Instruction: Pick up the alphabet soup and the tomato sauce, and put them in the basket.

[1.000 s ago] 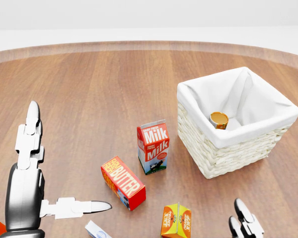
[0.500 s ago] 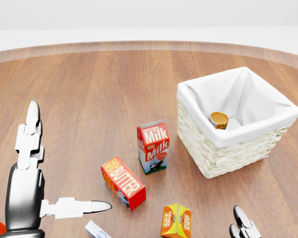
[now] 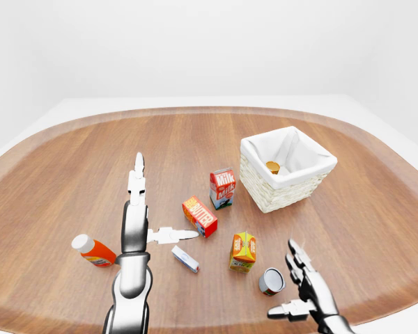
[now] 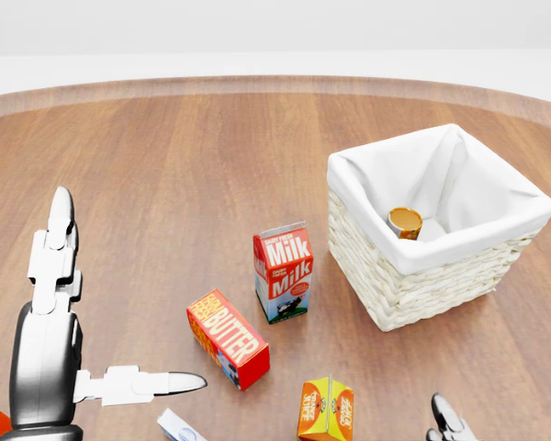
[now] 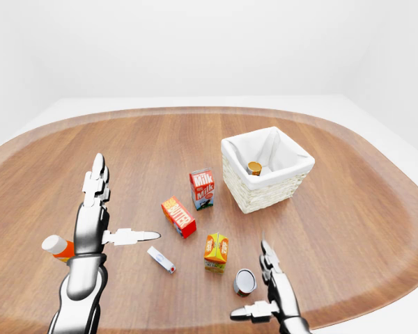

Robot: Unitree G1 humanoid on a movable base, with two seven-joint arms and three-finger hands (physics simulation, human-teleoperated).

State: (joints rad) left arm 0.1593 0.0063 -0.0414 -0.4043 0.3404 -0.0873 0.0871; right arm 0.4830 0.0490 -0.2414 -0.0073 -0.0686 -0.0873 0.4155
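One can (image 4: 405, 221) sits in the basket (image 4: 413, 276), the second can (image 3: 270, 281) stands on the table beside the right hand (image 3: 303, 292), fingers spread and empty.

The head view's bottom edge cuts off the right robot hand (image 4: 445, 424).

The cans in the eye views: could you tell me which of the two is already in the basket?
The orange-topped can sits inside the white-lined basket. The grey-ended can stands upright on the table, beside the right hand, whose fingers are open.
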